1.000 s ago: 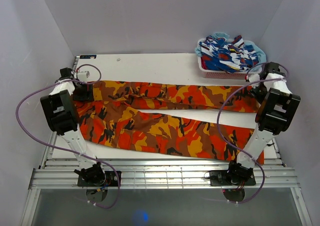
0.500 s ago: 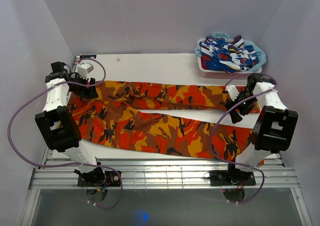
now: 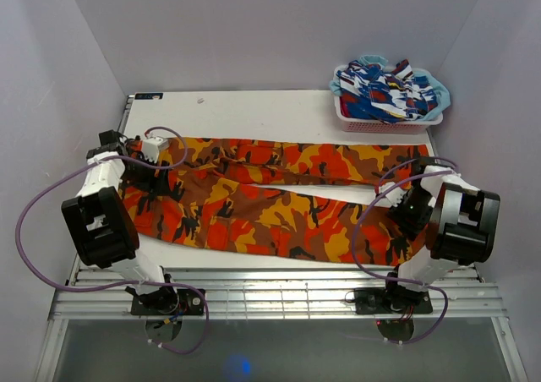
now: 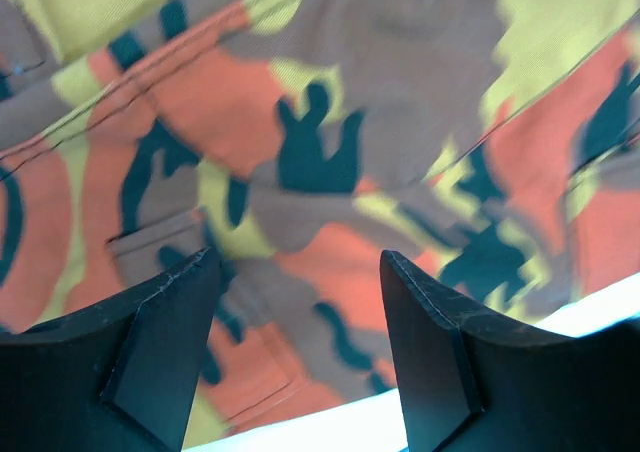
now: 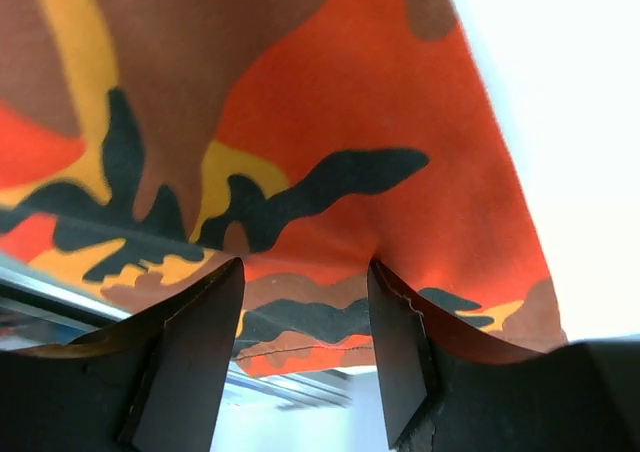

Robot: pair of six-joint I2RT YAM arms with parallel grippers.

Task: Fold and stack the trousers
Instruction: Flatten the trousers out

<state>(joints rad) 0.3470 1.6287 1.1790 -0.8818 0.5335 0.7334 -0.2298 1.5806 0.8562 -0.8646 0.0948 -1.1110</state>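
The trousers (image 3: 254, 204), in orange, red and yellow camouflage, lie spread across the table with the waist at the left and both legs running right. My left gripper (image 3: 157, 159) is at the waist end. In the left wrist view it (image 4: 297, 262) is open just above the fabric (image 4: 330, 122), near its edge. My right gripper (image 3: 412, 208) is on the hem end of the near leg. In the right wrist view it (image 5: 305, 267) is open, with the hem (image 5: 320, 322) showing between its fingers.
A pink basket (image 3: 380, 126) heaped with blue, white and red clothes stands at the back right corner. Bare white table (image 3: 254, 111) lies behind the trousers. The table's near edge meets a metal rail frame (image 3: 279, 297). Purple cables loop from both arms.
My right gripper has moved from the far leg's end toward me, onto the near leg's hem. My left gripper has risen at the waist. The near leg has shifted closer to the far one.
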